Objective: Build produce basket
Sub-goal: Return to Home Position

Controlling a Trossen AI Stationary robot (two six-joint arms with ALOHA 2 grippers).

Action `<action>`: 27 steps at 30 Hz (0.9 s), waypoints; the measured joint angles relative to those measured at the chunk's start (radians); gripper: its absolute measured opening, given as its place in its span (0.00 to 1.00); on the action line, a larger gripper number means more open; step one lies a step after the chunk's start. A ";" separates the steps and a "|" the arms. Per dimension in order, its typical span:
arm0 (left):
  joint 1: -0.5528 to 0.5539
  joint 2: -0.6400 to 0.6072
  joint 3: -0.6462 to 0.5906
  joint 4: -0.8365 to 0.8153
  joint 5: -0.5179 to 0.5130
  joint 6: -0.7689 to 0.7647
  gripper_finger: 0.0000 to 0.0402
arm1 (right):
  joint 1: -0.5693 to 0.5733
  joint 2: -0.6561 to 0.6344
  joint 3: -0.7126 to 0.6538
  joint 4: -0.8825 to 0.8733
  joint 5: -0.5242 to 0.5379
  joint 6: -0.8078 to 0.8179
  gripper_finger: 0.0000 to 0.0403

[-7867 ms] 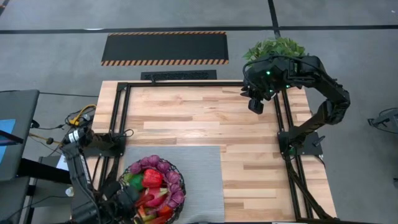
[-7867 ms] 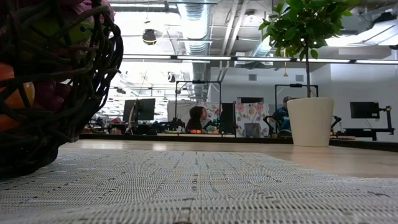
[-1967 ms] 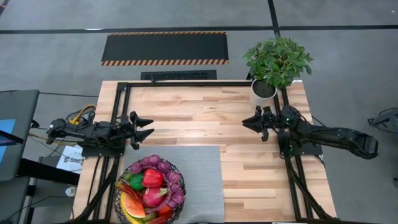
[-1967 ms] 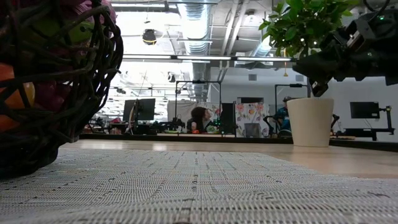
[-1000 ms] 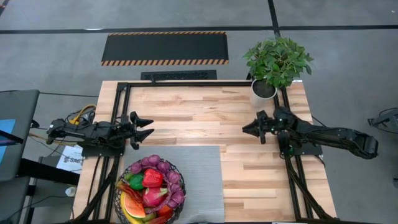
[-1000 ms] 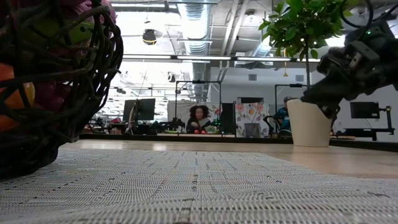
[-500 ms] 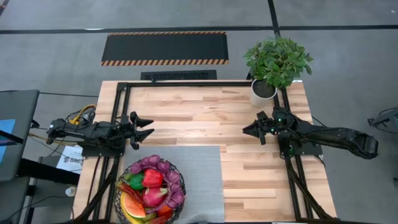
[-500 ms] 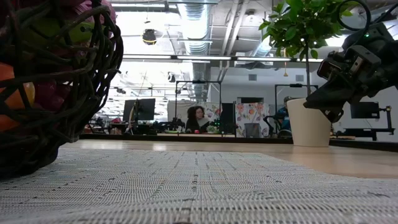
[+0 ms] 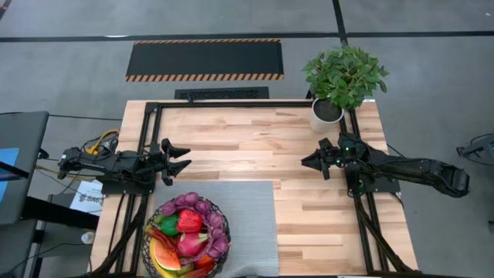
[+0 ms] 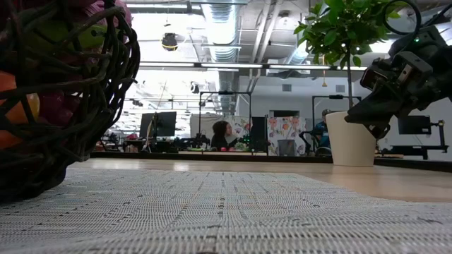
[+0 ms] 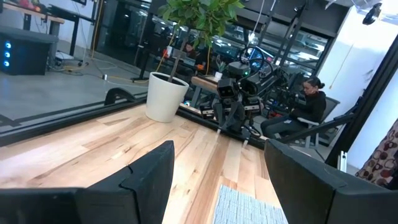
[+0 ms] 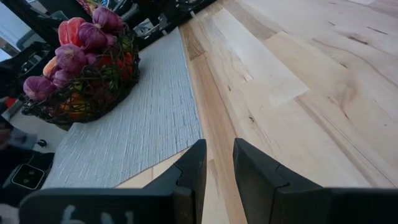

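**Both arms low at the sides, basket full on the mat**

The left pincer [image 9: 185, 156] lies low over the left edge of the surface [image 9: 231, 139], pointing inward, its fingers spread wide and pinching nothing. The right pincer [image 9: 309, 161] faces it from the right side, also low and empty. Its fingers stand only a narrow gap apart in the right wrist view. The two are well apart, with bare wood between them.

Near the left pincer, on the near left corner of a grey mat [image 9: 247, 224], sits the basket [image 9: 143, 232]. The produce [image 9: 189, 222] is heaped inside it. Purple onions [image 9: 185, 202] line the far rim, a red fruit sits in the middle, and a green piece [image 9: 168, 225] lies just beside it. A watermelon slice [image 9: 158, 253] rests toward the near left, next to a pink piece [image 9: 189, 245].

Just beyond the right pincer, at the far right corner, a leafy plant [image 9: 343, 73] stands upright in a white pot [image 9: 324, 112].

In the low view the basket fills the left edge. A person [image 10: 220, 134] sits at a desk in the room behind
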 joint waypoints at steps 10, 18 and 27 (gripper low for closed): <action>0.000 0.000 0.000 0.000 0.000 0.000 0.59 | 0.000 0.000 0.000 0.000 0.000 0.000 0.26; 0.000 -0.003 0.000 0.000 0.000 0.000 0.59 | 0.000 0.000 0.000 -0.002 0.000 0.000 0.26; 0.000 -0.003 0.000 0.000 0.000 0.000 0.59 | 0.000 0.000 0.000 -0.014 0.000 0.000 0.26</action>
